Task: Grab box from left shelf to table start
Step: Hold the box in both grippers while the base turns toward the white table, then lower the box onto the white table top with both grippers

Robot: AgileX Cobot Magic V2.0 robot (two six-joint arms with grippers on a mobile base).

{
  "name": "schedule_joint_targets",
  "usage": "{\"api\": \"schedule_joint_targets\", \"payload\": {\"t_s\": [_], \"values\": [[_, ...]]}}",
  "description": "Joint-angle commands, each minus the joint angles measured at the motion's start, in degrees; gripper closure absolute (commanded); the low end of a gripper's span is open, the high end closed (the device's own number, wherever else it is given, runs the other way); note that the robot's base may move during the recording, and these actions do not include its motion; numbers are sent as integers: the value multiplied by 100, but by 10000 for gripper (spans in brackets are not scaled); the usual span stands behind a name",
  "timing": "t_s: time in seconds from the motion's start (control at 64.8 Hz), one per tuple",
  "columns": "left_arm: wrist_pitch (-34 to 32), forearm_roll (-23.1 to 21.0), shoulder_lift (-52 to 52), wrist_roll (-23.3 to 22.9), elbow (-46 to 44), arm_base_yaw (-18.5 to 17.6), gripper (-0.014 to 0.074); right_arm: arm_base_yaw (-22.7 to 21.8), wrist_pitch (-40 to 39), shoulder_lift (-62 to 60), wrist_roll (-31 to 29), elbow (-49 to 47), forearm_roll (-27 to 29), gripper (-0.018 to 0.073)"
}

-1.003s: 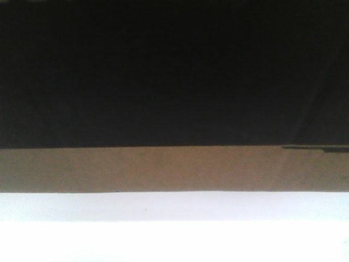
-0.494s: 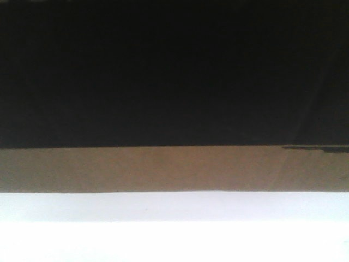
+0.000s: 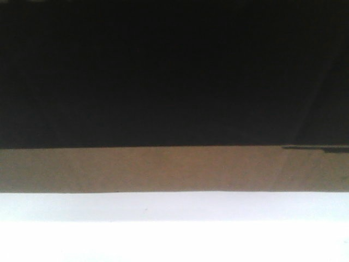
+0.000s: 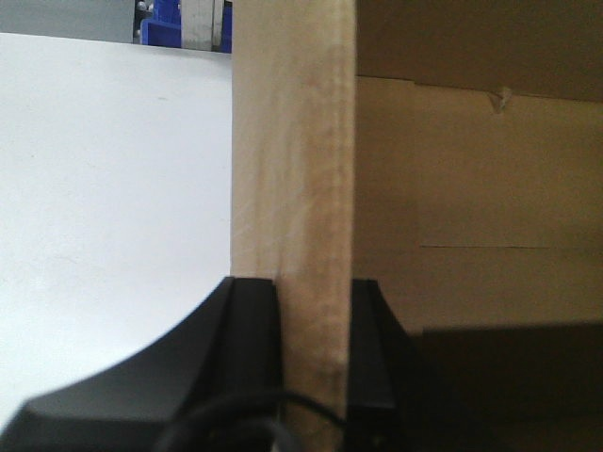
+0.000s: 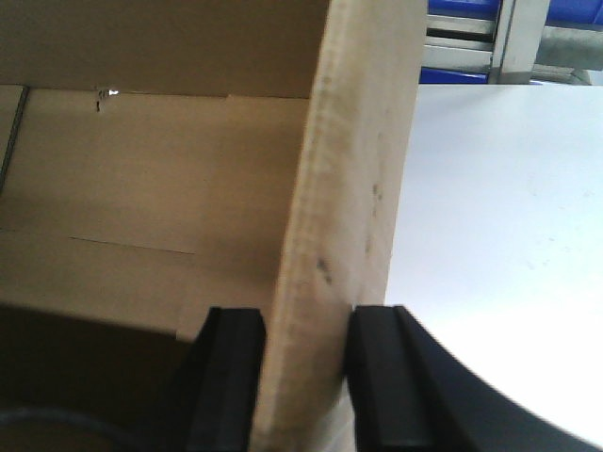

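Left gripper (image 4: 316, 372): black jaws clamped on a side wall of the large brown corrugated cardboard box (image 4: 292, 169).
Right gripper (image 5: 306, 377): clamped on the opposite wall.
Box: resting on the plain white table (image 3: 174, 234).
Blue plastic bins (image 5: 462, 14): beyond the table.

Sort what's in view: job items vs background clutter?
Job:
box
table
left gripper, clamped on a box flap
right gripper, clamped on a box flap

Background:
blue bins
shelf upright
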Motion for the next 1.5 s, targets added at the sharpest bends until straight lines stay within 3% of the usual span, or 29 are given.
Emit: {"api": "schedule_joint_targets", "payload": {"t_s": [0.0,0.247,0.555,0.725,0.987,1.265,1.481], "values": [[-1175,-387,-48,-132,-238,-28,700,-37,-707,95,-46,-126,-381,504],[-1175,-387,241,-132,-238,-28,694,-37,-880,258,-46,-126,-302,504],[-1214,-387,1736,-132,-327,-28,694,-37,-1229,1663,-46,-132,-90,504],[-1679,-323,2412,-132,-329,-28,694,-37,-2005,2311,-64,-132,-95,504],[-2309,-246,3241,-132,-479,-28,694,-37,-2465,3237,-162,-132,-95,504],[-2543,57,3894,-132,-733,-28,694,-37,-2970,3797,-471,-132,-95,504],[-2605,25,4144,-132,-780,-7,696,-37,-3149,3969,-552,-132,-95,504]]}}
